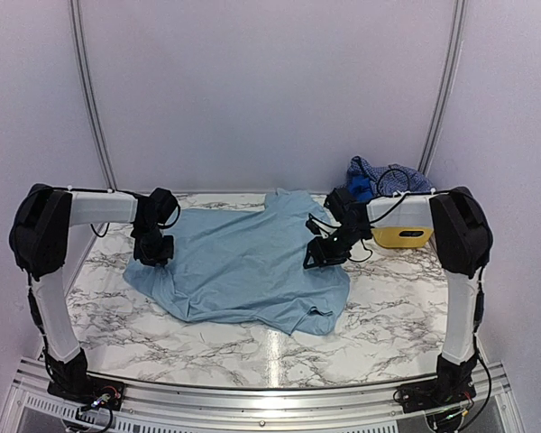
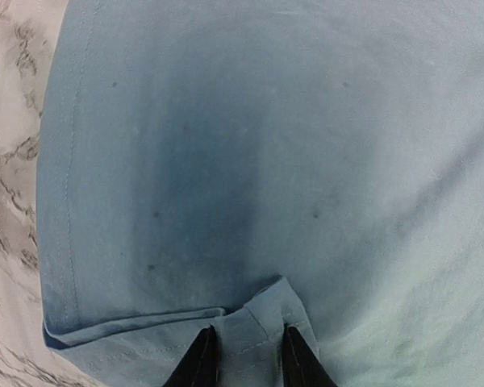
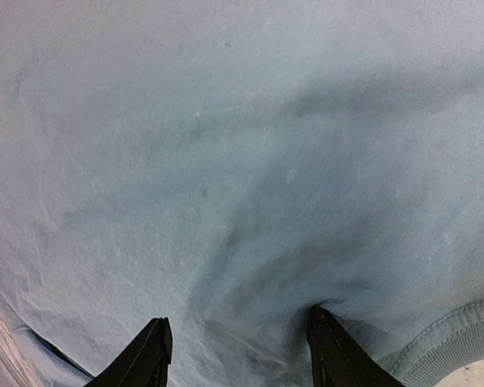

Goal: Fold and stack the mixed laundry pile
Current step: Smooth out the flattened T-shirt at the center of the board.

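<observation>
We see the pale sky-blue T-shirt [image 1: 243, 262] spread flat across the middle of the marble table [image 1: 207, 347], its collar towards the right of the frame and its lower edge rumpled towards the bottom centre.

The left gripper [image 1: 153, 251] sits on the shirt's left-hand edge. In its wrist view the fingers [image 2: 202, 359] stand close together, clamped on a small raised fold of the stitched hem [image 2: 64, 201], with bare marble showing along the left of that frame.

The right gripper [image 1: 320, 257] presses down on the shirt's right-hand side. Its jaws are apart, the cloth puckering between the fingertips [image 3: 155, 355], and a ribbed edge [image 3: 444, 355] curves in at the lower right corner of that view.

At the upper right of the top view, a yellow basket [image 1: 401, 236] stands just beside the right arm, holding the navy-and-white checked shirt [image 1: 388, 176] and a royal-blue piece [image 1: 361, 189].

Bare marble runs along the bottom of the frame, between the shirt and the arm bases.
</observation>
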`<state>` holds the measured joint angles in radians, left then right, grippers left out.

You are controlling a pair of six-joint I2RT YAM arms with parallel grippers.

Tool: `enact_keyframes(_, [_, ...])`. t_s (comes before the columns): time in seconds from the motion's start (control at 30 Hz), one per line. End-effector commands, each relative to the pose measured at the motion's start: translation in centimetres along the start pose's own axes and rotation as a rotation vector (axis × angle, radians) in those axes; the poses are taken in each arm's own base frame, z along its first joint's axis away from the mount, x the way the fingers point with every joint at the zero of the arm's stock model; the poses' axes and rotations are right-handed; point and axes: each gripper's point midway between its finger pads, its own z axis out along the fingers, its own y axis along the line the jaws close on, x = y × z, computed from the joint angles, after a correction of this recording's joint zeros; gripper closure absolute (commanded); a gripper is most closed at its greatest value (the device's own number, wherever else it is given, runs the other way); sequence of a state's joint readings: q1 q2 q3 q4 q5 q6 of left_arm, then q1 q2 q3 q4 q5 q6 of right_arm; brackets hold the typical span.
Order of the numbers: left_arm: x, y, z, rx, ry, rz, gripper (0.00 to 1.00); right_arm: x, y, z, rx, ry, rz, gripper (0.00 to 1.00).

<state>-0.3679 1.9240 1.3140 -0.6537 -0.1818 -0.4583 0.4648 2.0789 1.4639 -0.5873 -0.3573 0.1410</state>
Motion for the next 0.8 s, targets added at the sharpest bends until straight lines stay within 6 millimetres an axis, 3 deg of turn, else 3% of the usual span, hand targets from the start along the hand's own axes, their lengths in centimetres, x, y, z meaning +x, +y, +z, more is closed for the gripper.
enact_keyframes(0.0, [0.9,1.4,-1.1,-0.042,-0.001,-0.015,0.87,2.3,-1.9,1.6,0.04,0.057,0.035,0.42])
enact_keyframes(0.1, [1.2,2.4,-3.3,-0.043,-0.03,-0.042,1.0,2.9,-2.5,1.9,0.052,0.072,0.048,0.42])
enact_keyframes(0.2, [2.7,3.9,-5.3,-0.056,-0.034,-0.083,1.0,3.4,-3.0,2.1,0.063,0.084,0.061,0.42])
enact_keyframes(0.53, [15.1,12.7,-6.8,-0.197,0.088,-0.352,0.98,3.5,-3.8,1.6,0.078,0.087,0.08,0.42])
enact_keyframes(0.57, [15.8,13.2,-6.9,-0.196,0.086,-0.394,0.91,3.4,-3.7,1.4,0.075,0.082,0.078,0.42])
enact_keyframes(0.67, [15.5,14.2,-7.8,-0.187,0.02,-0.476,0.47,2.5,-2.9,0.4,0.051,0.054,0.059,0.39])
enact_keyframes(0.77, [11.2,13.8,-10.7,-0.124,-0.142,-0.483,0.17,1.0,-1.4,-1.6,0.014,0.0,0.039,0.37])
